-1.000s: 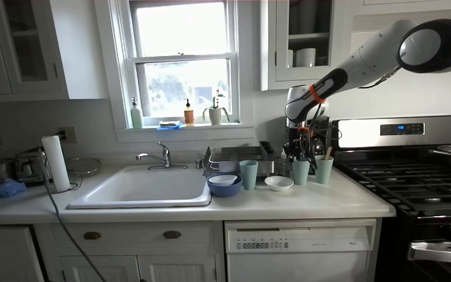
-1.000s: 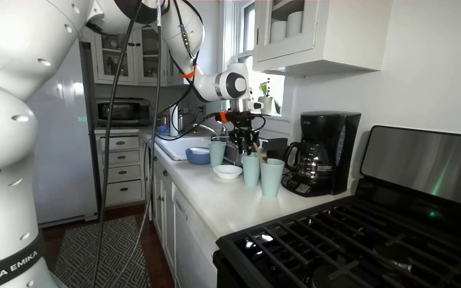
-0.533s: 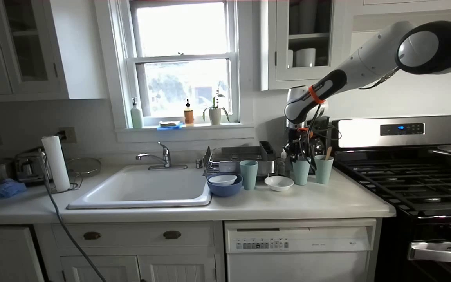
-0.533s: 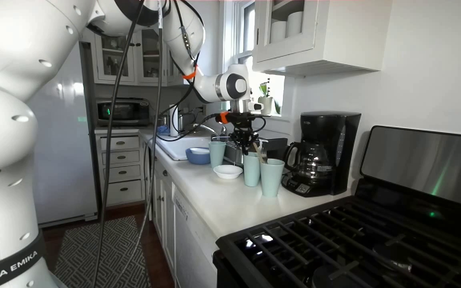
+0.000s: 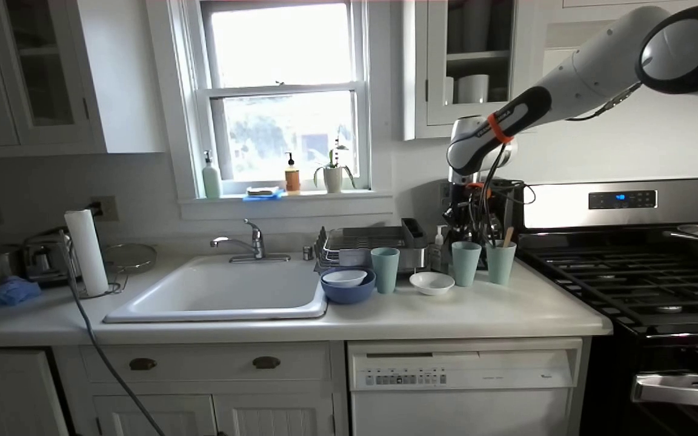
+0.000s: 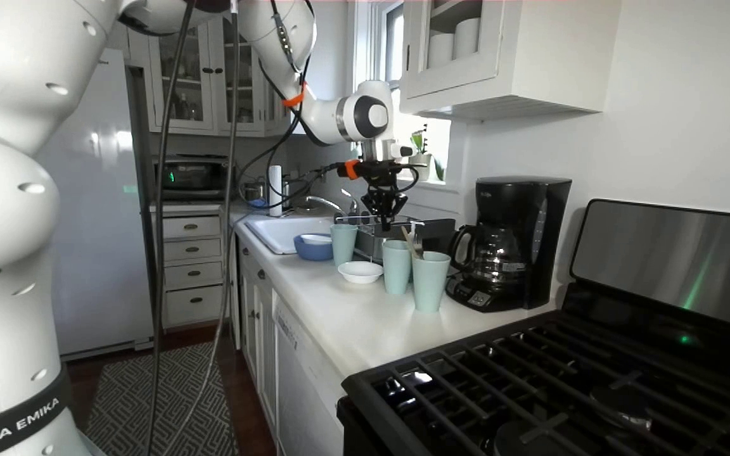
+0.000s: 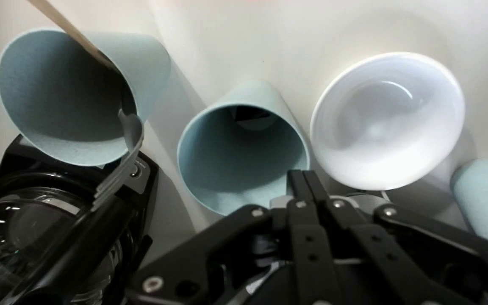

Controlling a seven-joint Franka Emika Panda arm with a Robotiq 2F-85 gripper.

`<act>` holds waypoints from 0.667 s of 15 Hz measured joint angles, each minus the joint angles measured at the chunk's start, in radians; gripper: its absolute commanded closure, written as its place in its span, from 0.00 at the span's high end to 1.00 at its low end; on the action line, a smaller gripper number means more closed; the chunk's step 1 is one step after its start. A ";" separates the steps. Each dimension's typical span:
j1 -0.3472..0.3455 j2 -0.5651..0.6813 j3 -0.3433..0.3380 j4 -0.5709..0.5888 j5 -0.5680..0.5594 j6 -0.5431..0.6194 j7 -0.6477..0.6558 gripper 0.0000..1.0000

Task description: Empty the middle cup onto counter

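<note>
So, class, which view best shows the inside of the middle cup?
The wrist view: it looks into the middle cup, down to something dark, too unclear to name. Both exterior views show mainly the cup's outer wall.

In the wrist view, a round glossy white bowl (image 7: 388, 120) lies right of the gripper (image 7: 304, 176); well to the gripper's left, a pale teal tumbler (image 7: 146, 63) holds a slender wooden stick (image 7: 73, 34) and a grey fork (image 7: 119, 174). In an exterior view, a tall black coffee maker (image 6: 523, 209) stands right of the gripper, and a round blue bowl (image 6: 313, 251) sits lower, to its left.
</note>
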 measured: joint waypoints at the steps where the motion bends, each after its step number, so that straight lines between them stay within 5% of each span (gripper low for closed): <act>1: 0.000 -0.026 0.000 -0.021 0.001 -0.006 0.000 0.05; 3: -0.001 -0.065 0.000 -0.053 0.002 -0.024 -0.001 0.05; 4: -0.002 -0.078 0.000 -0.066 0.003 -0.030 -0.001 0.12; 5: -0.002 -0.087 0.001 -0.075 0.003 -0.034 -0.003 0.31; 10: -0.001 -0.089 0.012 -0.089 0.004 -0.027 -0.013 0.64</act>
